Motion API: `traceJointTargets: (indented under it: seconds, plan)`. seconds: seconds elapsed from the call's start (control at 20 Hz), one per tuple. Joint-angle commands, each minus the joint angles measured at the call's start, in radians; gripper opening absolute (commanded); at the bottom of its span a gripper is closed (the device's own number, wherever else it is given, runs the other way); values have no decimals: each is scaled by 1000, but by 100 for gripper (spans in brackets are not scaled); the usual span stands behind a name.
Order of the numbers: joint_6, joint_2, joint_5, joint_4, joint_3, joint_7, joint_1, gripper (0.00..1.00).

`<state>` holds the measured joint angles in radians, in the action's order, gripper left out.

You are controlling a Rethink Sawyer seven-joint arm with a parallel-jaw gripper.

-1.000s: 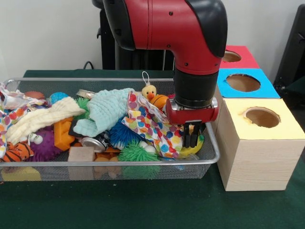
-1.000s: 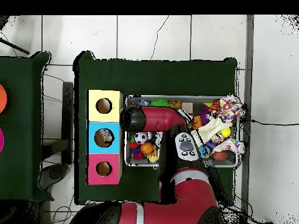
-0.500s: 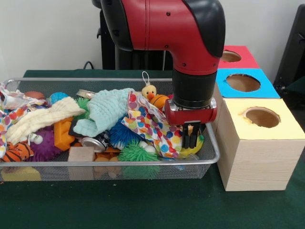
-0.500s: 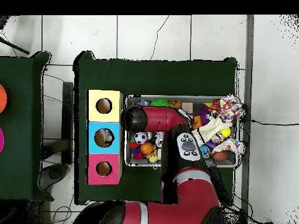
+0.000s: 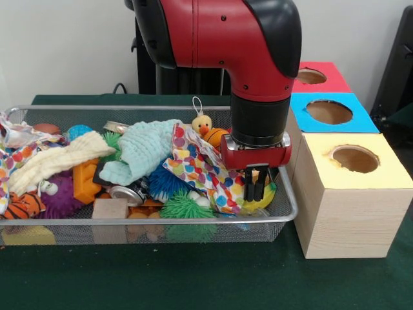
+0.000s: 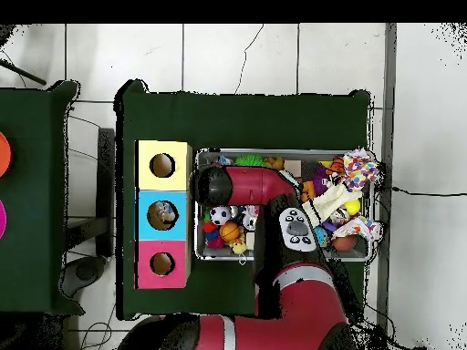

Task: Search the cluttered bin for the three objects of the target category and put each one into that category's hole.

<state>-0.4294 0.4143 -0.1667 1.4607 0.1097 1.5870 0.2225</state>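
Observation:
My gripper hangs over the right end of the wire mesh bin, its two black fingers close together with nothing seen between them. The tips sit just above a yellow toy banana and beside a polka-dot cloth. A small yellow duck and an orange mini basketball lie just behind. In the overhead view the red arm covers the gripper; a soccer ball and the basketball show beside it.
Three wooden boxes with round holes stand right of the bin: yellow, blue, red. The bin also holds a teal cloth, cream cloth, blue spiky ball, green spiky ball, orange block and wooden block.
The gripper has drifted slightly left over the bin's right end. Its fingers look the same, and the objects in the bin have not moved.

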Motion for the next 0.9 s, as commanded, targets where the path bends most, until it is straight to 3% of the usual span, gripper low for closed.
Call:
traceJointTargets:
  seconds: [0.05, 0.9]
  plan:
    - [47, -11, -39, 56, 68, 58, 24, 0]
    - [48, -25, -35, 51, 51, 75, 26, 0]
